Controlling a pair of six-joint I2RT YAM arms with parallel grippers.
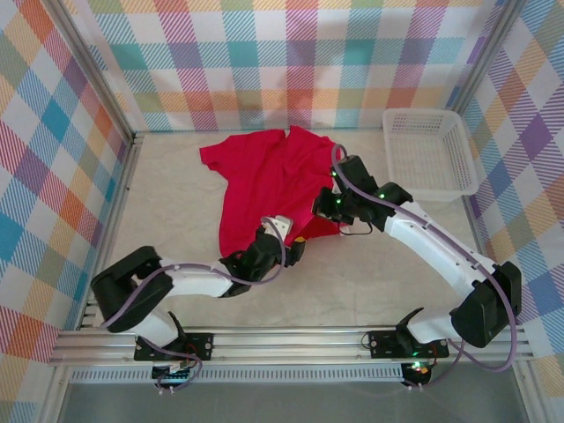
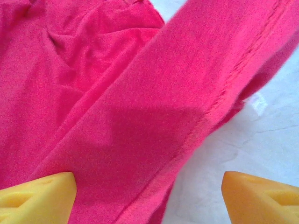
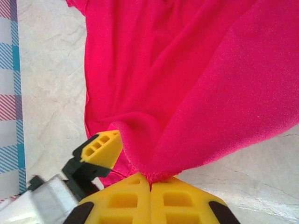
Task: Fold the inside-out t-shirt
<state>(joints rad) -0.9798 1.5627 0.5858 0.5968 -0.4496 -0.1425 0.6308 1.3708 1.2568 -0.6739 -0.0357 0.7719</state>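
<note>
The inside-out t-shirt [image 1: 264, 181] lies rumpled and bright red on the table's middle, its near right part lifted. My right gripper [image 1: 328, 210] holds that part: in the right wrist view its yellow fingers [image 3: 150, 179] are shut on a bunched edge of the shirt [image 3: 187, 84]. My left gripper [image 1: 295, 242] sits at the shirt's near edge, just left of the right one. In the left wrist view it [image 2: 149, 200] stands open, its fingertips [image 2: 37, 196] wide apart, with a seamed fold of the shirt [image 2: 140, 116] lying between them, not pinched. A small white tag [image 2: 258, 102] peeks out beside the cloth.
A white mesh basket [image 1: 429, 150] stands at the back right of the table. Checked walls close in the left, back and right sides. Bare pale tabletop [image 1: 167, 211] lies left of the shirt and in front of it. The left gripper's finger [image 3: 100, 149] shows beside my right fingers.
</note>
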